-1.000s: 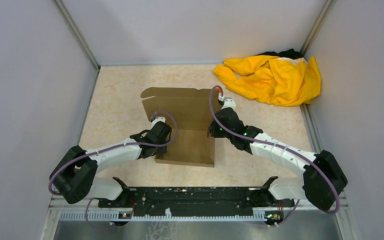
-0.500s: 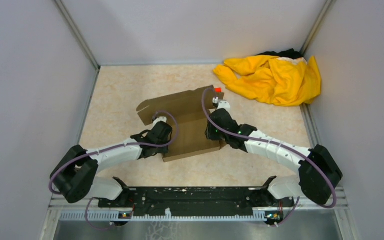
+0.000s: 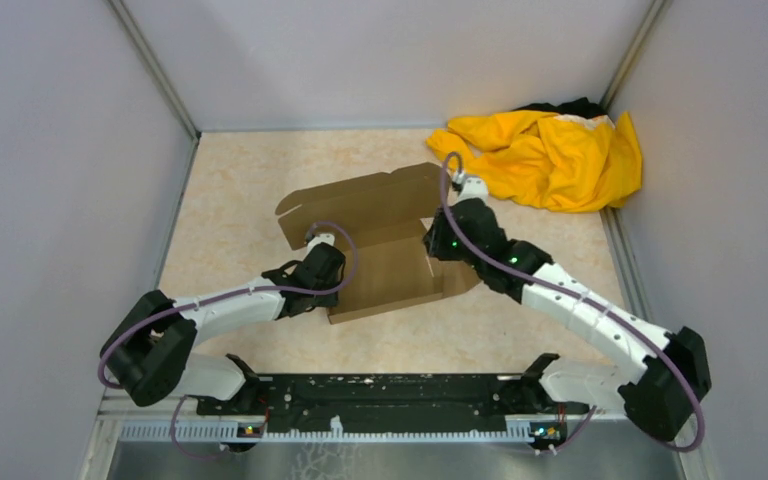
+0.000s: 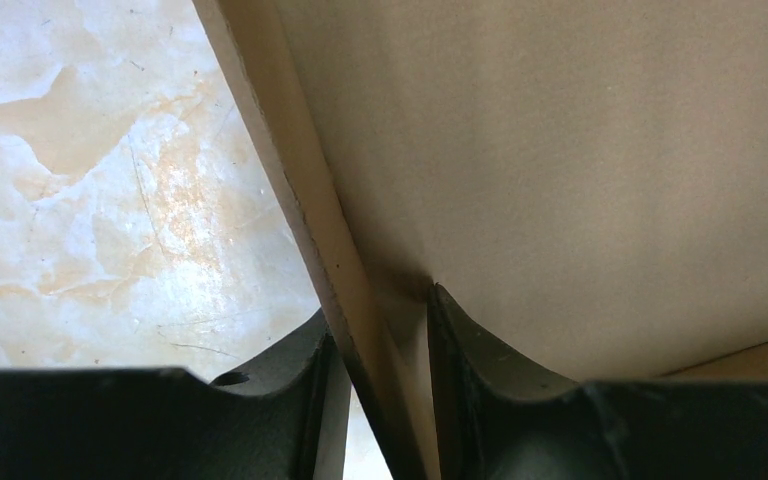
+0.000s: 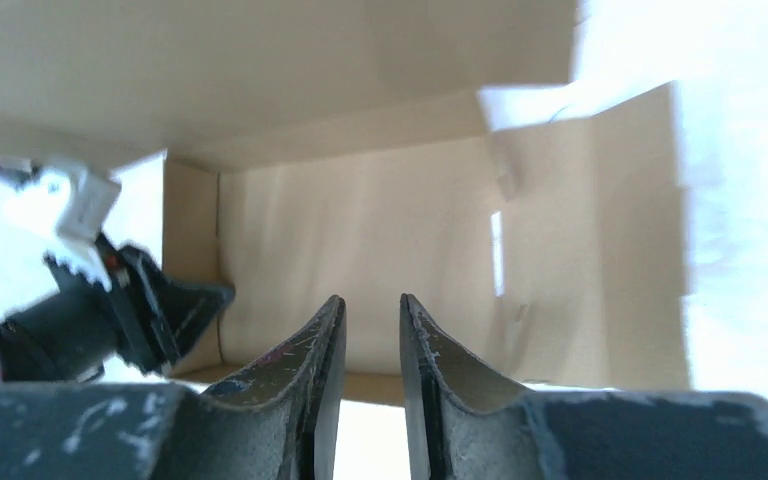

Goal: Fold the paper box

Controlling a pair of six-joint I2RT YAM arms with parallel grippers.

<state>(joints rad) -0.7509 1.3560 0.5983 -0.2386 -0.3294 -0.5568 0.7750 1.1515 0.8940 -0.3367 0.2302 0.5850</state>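
Observation:
The paper box (image 3: 390,272) lies mid-table, plain brown cardboard, with its lid panel (image 3: 360,205) raised at the far side and its body skewed. My left gripper (image 3: 332,262) is part open around the box's left wall, which runs between its fingers in the left wrist view (image 4: 355,270). My right gripper (image 3: 438,243) is at the box's right side, its jaws a narrow gap apart with nothing between them (image 5: 370,305). The right wrist view looks into the box's inside (image 5: 360,220), with the left gripper (image 5: 160,305) showing at the far wall.
A yellow cloth garment (image 3: 545,155) lies heaped in the far right corner, close behind the right wrist. Grey walls close the table on three sides. The black base rail (image 3: 380,395) runs along the near edge. No red block shows.
The box has turned counter-clockwise, its right side swinging toward the far side. The right gripper has moved right and farther back. The left gripper has stayed part open around the wall.

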